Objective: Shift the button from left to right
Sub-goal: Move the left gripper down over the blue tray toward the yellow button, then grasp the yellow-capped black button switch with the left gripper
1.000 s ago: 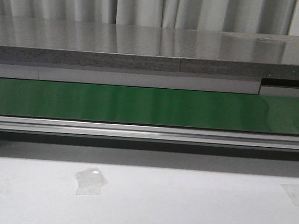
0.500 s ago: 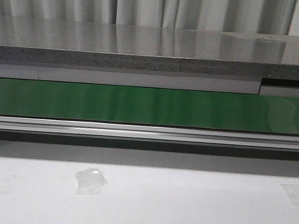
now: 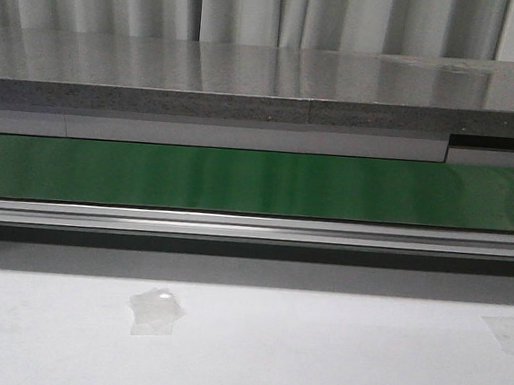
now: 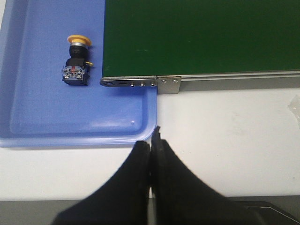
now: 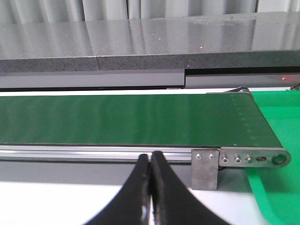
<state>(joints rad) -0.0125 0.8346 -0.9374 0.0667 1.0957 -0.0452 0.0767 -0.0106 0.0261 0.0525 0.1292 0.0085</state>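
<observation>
Since the button lies on its side in the blue tray, cap toward 12, at about 11 o'clock from the pinched-shut left gripper, it's lefty's job; right gripper, closed too, faces the conveyor.

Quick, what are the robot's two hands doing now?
Left gripper: closed, holding nothing.
Right gripper: closed, holding nothing.

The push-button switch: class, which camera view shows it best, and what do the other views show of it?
The left wrist view: the push-button switch lies on its side in the blue tray, yellow cap and black body unobstructed. The front and right wrist views show none of it.
</observation>
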